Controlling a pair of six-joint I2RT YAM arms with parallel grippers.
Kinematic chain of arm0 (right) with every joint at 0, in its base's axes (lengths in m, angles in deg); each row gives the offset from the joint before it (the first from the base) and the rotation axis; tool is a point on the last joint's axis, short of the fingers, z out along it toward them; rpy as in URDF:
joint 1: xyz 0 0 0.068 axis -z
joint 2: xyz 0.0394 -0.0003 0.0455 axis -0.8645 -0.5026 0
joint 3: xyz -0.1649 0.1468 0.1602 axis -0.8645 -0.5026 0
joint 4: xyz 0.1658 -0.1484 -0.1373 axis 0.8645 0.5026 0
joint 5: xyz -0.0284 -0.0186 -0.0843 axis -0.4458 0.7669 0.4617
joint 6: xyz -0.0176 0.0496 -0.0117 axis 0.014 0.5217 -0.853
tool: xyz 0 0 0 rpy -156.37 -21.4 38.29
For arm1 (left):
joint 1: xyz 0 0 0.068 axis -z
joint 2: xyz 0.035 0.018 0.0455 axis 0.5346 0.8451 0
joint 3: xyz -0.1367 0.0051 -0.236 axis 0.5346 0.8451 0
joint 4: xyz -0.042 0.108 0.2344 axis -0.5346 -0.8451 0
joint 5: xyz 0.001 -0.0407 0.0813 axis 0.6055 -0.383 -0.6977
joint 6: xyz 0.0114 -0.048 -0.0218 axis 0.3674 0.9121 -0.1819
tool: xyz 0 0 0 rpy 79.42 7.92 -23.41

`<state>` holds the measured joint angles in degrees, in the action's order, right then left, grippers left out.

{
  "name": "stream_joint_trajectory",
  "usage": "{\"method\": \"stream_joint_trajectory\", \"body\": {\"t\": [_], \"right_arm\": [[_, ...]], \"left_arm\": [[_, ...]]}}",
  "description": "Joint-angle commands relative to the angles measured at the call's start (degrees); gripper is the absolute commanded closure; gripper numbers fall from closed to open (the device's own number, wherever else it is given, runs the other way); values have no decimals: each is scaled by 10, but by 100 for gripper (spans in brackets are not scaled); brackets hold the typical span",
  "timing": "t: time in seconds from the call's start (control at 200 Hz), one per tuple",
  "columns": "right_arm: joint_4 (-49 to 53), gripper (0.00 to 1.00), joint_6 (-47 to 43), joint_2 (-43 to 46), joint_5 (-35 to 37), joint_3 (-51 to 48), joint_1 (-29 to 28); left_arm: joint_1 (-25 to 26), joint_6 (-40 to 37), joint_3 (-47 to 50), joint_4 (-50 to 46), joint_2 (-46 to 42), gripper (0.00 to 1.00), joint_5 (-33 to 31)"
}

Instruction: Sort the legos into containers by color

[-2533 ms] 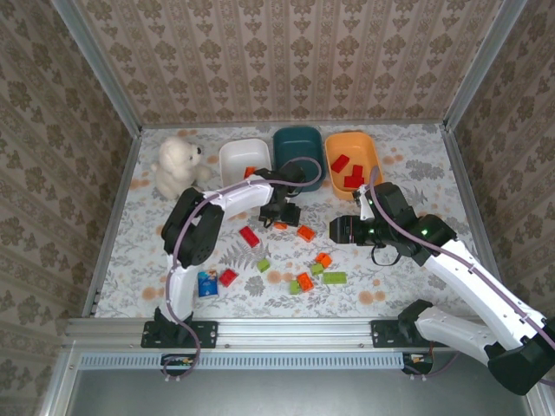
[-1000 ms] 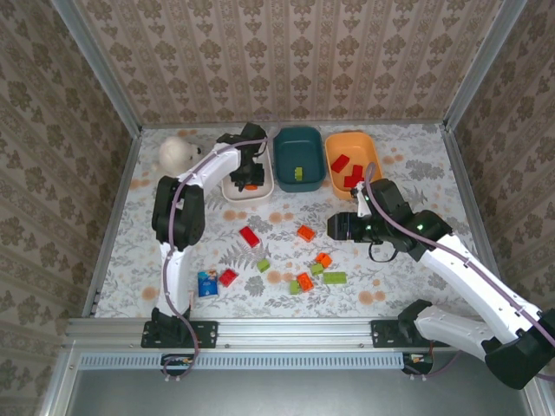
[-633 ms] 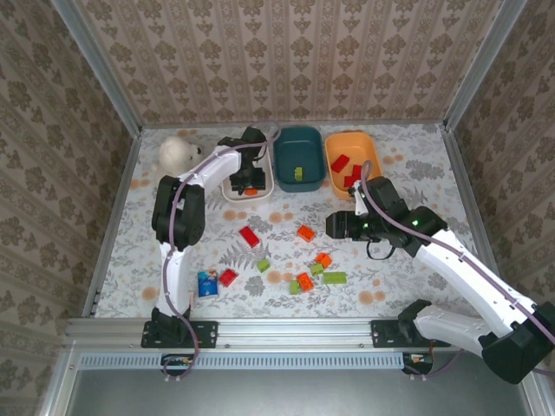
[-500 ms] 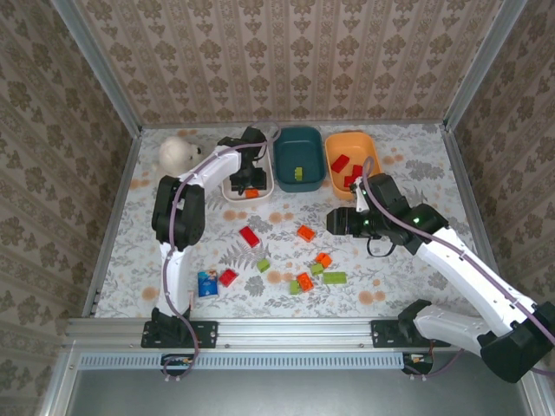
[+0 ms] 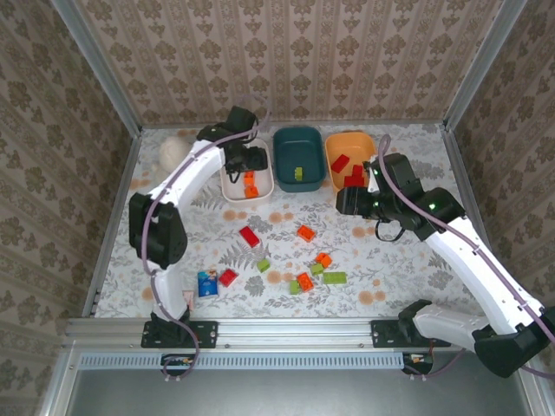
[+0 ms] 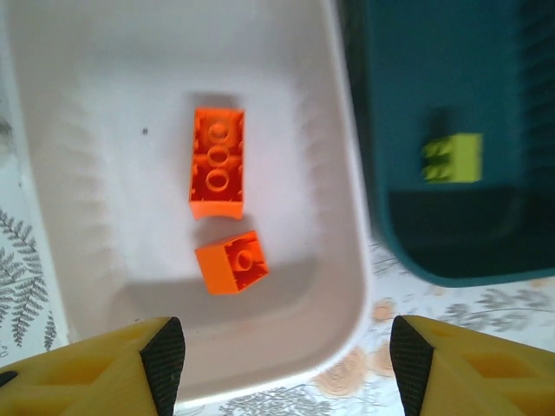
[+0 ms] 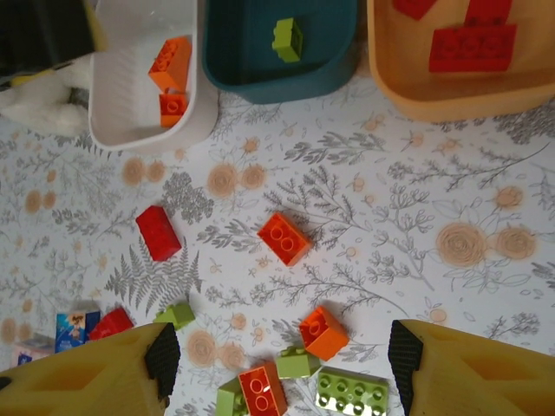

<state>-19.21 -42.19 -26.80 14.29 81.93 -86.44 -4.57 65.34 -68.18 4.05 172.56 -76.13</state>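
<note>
My left gripper [image 5: 249, 161] hangs open over the white tub [image 5: 268, 187], with nothing between its fingers. Two orange bricks [image 6: 216, 162] [image 6: 231, 262] lie inside the white tub [image 6: 347, 217]. One lime brick [image 6: 453, 158] sits in the teal tub [image 5: 303, 146]. The orange tub [image 5: 331, 165] holds red bricks [image 5: 354, 179]. My right gripper [image 5: 347, 201] is open and empty, high above the loose bricks. Under it lie a red brick [image 7: 157, 232], an orange one [image 7: 284, 238], another orange [image 7: 323, 332] and a long lime brick [image 7: 352, 392].
A white teddy bear [image 5: 172, 154] sits at the back left, partly behind my left arm. A blue-and-white packet [image 5: 206, 283] lies near the front left beside a red brick [image 5: 228, 277]. Patterned walls close in the table on three sides.
My left gripper went from the table's middle to the white tub, where a second orange brick now lies. My right gripper has drawn back towards the orange tub.
</note>
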Motion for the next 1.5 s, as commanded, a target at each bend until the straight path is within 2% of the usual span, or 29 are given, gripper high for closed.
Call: {"method": "stream_joint_trajectory", "body": {"t": [0.0,0.255,0.505,0.69,0.875,1.125,1.385,1.495], "right_arm": [[65,32,2,-13,33,29,2],[80,35,4,-21,15,-2,-23],[16,31,11,-125,-19,-51,-100],[5,29,-4,-193,-13,-66,-164],[13,29,24,-205,-11,-105,-186],[40,28,34,-192,2,-163,-187],[88,18,8,-219,42,-174,-204],[65,14,6,-235,41,-178,-211]], "left_arm": [[11,12,35,24,-72,33,19],[40,44,197,52,-226,34,37],[92,103,378,66,-368,34,11],[122,135,456,41,-452,34,-23],[122,150,480,17,-512,34,-43],[124,151,478,6,-520,34,-40],[124,149,475,11,-515,34,-37],[125,150,476,18,-508,34,-36]]}}
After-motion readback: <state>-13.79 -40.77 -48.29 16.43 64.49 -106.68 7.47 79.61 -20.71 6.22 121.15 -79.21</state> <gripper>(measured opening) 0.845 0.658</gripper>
